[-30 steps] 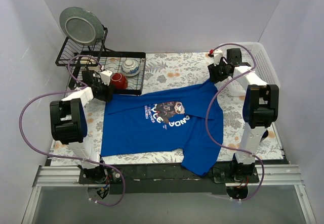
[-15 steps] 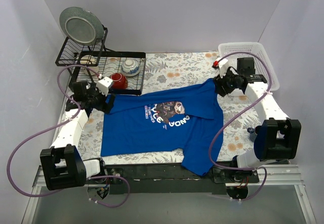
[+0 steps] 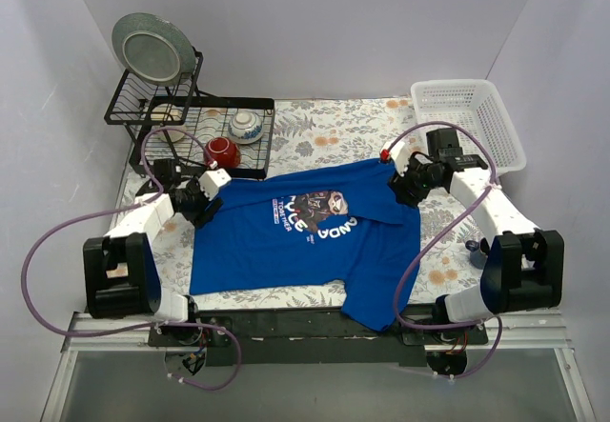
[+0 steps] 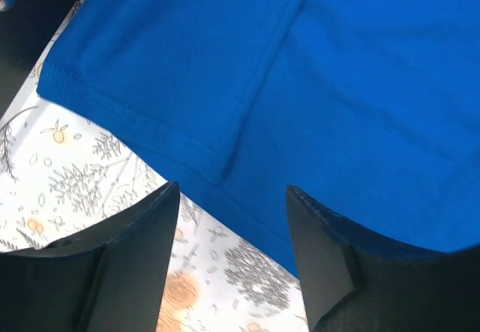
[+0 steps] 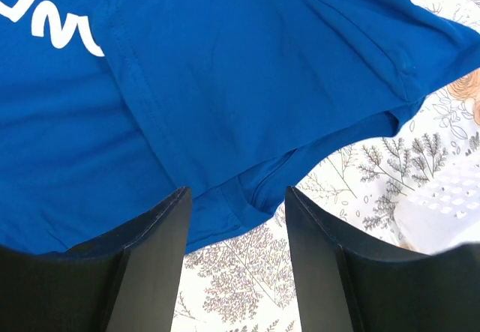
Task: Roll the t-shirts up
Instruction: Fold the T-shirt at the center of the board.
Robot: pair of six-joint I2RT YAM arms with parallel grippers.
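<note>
Checking both feeds now. Shirt [image 3: 286,246] lies spread flat, print up, across the middle of the counter [image 3: 324,127]. One part hangs over the near edge, right of centre.

Left fingers [image 4: 135,264] sit at the shirt's far-left corner, just beside the rack [image 3: 205,117]. They stand wide apart with nothing between them. Left wrist view shows a stitched hem and a seam running under the gap, with floral counter beside the cloth. I can't tell whether the tips touch the cloth.

Right fingers [image 5: 150,264] are at the shirt's far-right part, also spread wide and holding nothing. Right wrist view shows a folded-over flap with a seam under the gap, white lettering on the cloth beyond it, and bare counter past the cloth's edge. Contact there isn't clear either.

Rack is at the far-left corner: plate [image 3: 151,47] upright on its top tier, red bowl [image 3: 224,151] and white bowl [image 3: 246,125] on the lower grid. Basket [image 3: 467,122] is at the far-right corner, apart from the shirt.
</note>
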